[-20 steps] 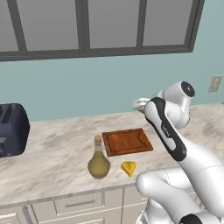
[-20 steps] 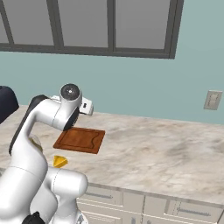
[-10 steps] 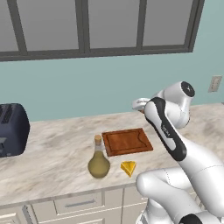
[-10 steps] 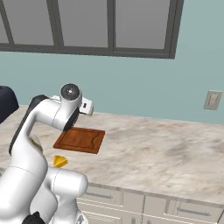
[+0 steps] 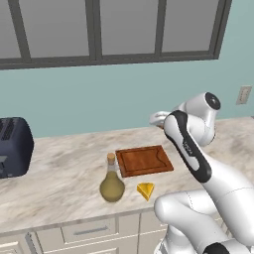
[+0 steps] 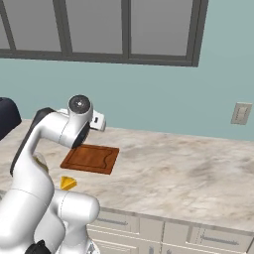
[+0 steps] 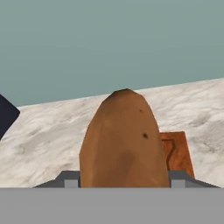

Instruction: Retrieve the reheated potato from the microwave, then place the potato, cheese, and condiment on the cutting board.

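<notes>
My tool (image 7: 124, 186) grips the potato (image 7: 124, 142), which fills the hand view's centre; the cutting board (image 5: 144, 159) lies mid-frame on the desk (image 5: 64, 178). Letting go this high, I judge, could roll it toward the condiment (image 5: 112, 180).

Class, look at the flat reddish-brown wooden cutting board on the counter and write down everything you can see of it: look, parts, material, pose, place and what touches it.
The flat reddish-brown wooden cutting board is a rectangle with a darker groove running just inside its edge. It looks like smooth, stained wood. It lies flat on the marbled beige counter, with nothing on it. The olive-tan bulbous bottle stands off its front left corner and the small yellow cheese wedge lies in front of it; neither touches it. In the hand view a corner of it shows behind the brown potato.
</notes>
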